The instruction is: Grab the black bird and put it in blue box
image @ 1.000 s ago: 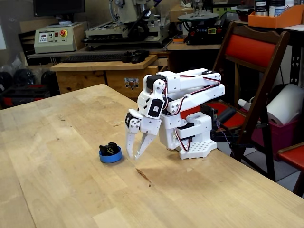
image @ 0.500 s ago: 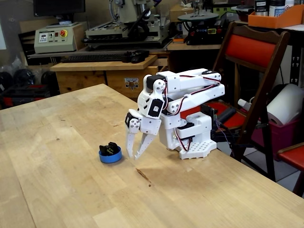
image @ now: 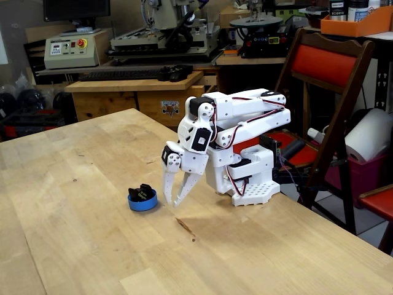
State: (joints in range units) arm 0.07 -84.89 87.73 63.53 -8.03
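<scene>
Nothing has moved since the earlier frames: my arm, my gripper, the bird and the dish sit just as they did a second ago.

Largest in the fixed view is the wooden table [image: 73,233], filling the lower left and centre of the frame. Behind it, across the top, runs a cluttered workbench [image: 132,83] with machines on it, and at the right edge stands a wooden chair with a red back [image: 328,64], with a white paper roll [image: 368,135] beyond it.

My white arm [image: 245,117] is mounted near the table's right edge, just right of centre, folded forward and down toward the left. My gripper [image: 172,201] hangs at the end of it, pointing down at the tabletop, its two fingers parted a little and holding nothing; the tips sit close above the wood, though I cannot tell whether they touch it.

Just to the left of my fingertips, in the lower-left middle of the frame, lies the blue box [image: 142,202], a small round dish resting on the table. The black bird [image: 142,193] sits inside it, poking up above the rim.
</scene>
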